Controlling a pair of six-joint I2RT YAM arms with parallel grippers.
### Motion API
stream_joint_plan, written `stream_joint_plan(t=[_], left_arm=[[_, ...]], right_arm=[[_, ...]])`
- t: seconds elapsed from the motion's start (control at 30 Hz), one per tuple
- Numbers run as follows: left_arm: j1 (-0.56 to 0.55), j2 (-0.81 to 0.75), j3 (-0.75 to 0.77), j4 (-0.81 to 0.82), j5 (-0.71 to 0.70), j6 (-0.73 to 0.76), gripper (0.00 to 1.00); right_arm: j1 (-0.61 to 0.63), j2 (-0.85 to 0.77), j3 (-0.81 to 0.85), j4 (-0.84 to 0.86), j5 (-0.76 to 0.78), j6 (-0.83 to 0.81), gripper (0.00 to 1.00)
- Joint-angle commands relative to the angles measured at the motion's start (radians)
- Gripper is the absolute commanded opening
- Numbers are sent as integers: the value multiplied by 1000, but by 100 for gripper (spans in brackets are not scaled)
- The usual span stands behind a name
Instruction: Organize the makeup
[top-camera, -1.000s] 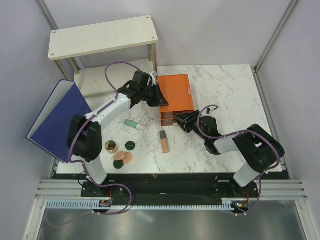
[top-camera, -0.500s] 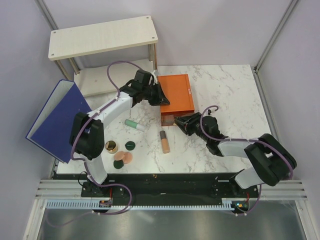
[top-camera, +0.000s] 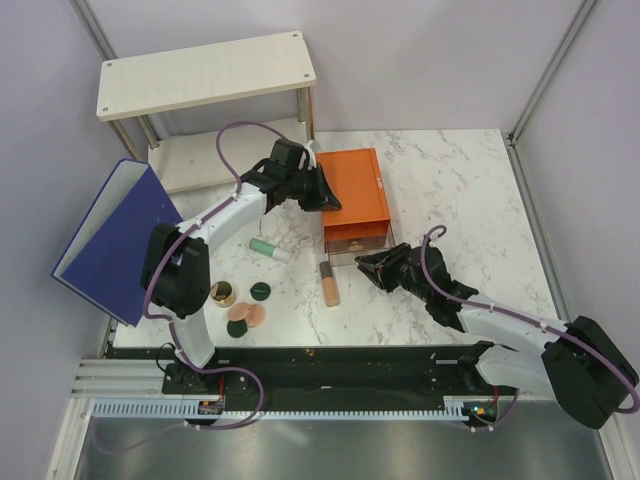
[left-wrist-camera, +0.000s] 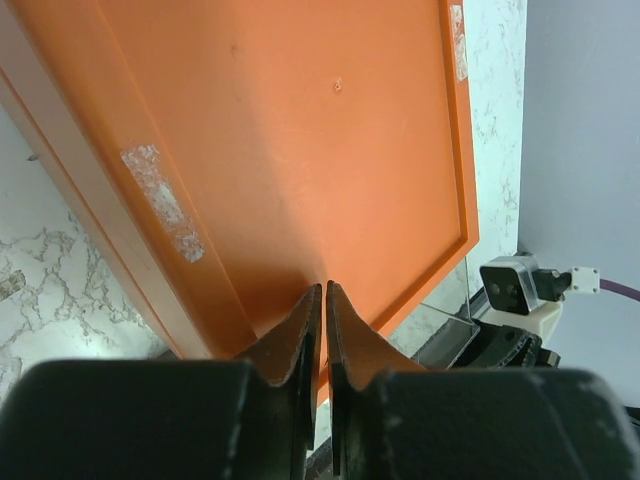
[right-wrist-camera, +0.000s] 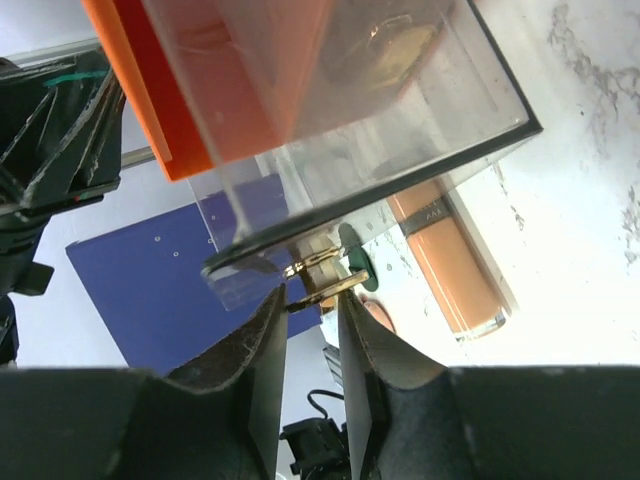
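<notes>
The makeup lies left of the orange drawer box (top-camera: 354, 190): a peach tube with dark cap (top-camera: 329, 283), a mint-green tube (top-camera: 271, 250), two dark green compacts (top-camera: 260, 291), two peach discs (top-camera: 247, 315) and a gold-rimmed jar (top-camera: 222, 293). My left gripper (top-camera: 324, 198) is shut, its tips (left-wrist-camera: 325, 288) pressed on the box's orange top (left-wrist-camera: 300, 130). My right gripper (top-camera: 370, 266) is shut on the gold drawer handle (right-wrist-camera: 322, 282) of the clear drawer (right-wrist-camera: 400, 130), which stands pulled out. The peach tube (right-wrist-camera: 450, 265) shows beyond the drawer.
A big blue binder (top-camera: 115, 240) stands open at the left edge and also shows in the right wrist view (right-wrist-camera: 170, 290). A white two-level shelf (top-camera: 205, 75) stands at the back left. Marble table (top-camera: 460, 190) stretches right of the box.
My right gripper has drawn back toward the near edge with the handle, and the clear drawer has slid out of the orange box. My left gripper has stayed on the box top.
</notes>
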Motion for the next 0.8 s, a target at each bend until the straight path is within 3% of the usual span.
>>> stream_joint_plan(t=[0.0, 0.47, 0.77], left_arm=[[-5, 43, 4, -81, -37, 11, 13], [-5, 38, -1, -101, -46, 18, 14], [-5, 31, -15, -107, -51, 17, 15]], right_arm=[[16, -82, -34, -120, 31, 35, 0], [57, -134, -36, -216, 8, 44, 0], [83, -166, 21, -372, 9, 32, 0]])
